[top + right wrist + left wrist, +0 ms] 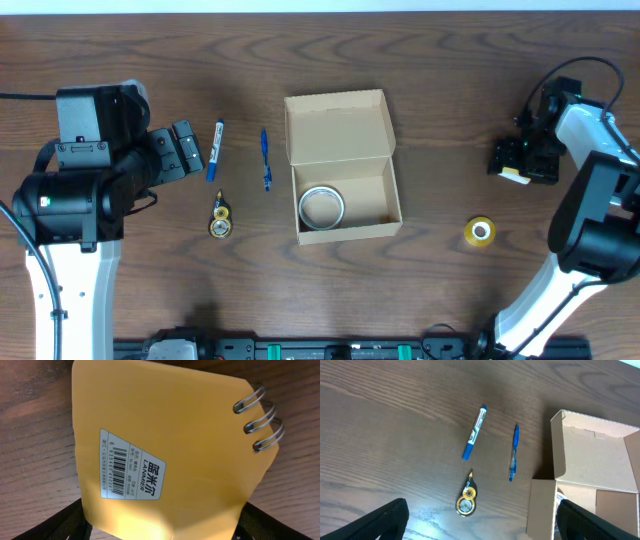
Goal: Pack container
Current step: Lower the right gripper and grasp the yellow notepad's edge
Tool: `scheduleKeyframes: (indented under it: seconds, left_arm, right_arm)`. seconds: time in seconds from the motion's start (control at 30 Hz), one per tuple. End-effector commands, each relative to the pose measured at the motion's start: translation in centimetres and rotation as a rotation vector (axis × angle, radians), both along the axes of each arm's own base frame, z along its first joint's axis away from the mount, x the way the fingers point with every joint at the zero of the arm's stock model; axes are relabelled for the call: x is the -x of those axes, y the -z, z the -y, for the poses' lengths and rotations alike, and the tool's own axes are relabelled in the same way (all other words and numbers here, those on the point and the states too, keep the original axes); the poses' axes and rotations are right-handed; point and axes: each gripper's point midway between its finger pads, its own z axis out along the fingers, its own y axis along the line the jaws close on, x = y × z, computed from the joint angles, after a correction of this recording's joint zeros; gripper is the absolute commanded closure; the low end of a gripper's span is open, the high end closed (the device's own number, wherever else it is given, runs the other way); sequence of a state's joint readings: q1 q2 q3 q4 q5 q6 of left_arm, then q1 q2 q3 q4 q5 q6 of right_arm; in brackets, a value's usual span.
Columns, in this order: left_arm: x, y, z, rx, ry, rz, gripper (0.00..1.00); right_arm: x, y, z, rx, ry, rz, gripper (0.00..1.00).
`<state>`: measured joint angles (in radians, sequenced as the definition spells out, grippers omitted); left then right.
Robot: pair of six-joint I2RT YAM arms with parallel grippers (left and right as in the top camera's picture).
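1 tan cardboard box (338, 125), rectangular, flap lid up, mid wood-grain surface (450, 60). Inside box: 1 pale tape ring (322, 207). L of box: 1 blue pen (266, 160), 1 blue marker (215, 150), 1 yellow-black teardrop dispenser (221, 217). R of box: 1 yellow tape roll (480, 232), 1 yellow spiral notepad (165, 425). Left gripper (192, 150) released, empty. Right gripper (522, 160) straddles notepad; can't tell if grasping.

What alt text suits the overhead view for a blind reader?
An open tan cardboard box sits mid-table with a pale tape roll inside. To its left lie a blue pen, a marker and a correction tape; to its right, a yellow tape roll.
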<state>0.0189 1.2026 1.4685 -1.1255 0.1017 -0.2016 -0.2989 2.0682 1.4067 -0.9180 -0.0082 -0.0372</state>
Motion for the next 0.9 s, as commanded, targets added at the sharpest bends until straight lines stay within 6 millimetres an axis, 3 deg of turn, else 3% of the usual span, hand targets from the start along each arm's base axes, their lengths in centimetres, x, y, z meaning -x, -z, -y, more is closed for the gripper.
scheduleKeyframes:
  seconds: [0.0,0.47,0.87]
  left_arm:
    - [-0.1,-0.4,-0.1,-0.01,0.015,0.012,0.05]
    - [-0.1,-0.4,0.2,0.003,0.025,0.012,0.04]
    - [-0.1,-0.4,0.2,0.004,0.026,0.012,0.05]
  right_arm:
    - [0.2,0.7,-0.2,-0.022,0.005,-0.008,0.23]
    - [-0.6,-0.2,-0.9,-0.023,-0.017,0.004,0.27]
    - [-2.8,-3.5,-1.1,-0.017,-0.038,0.037,0.28]
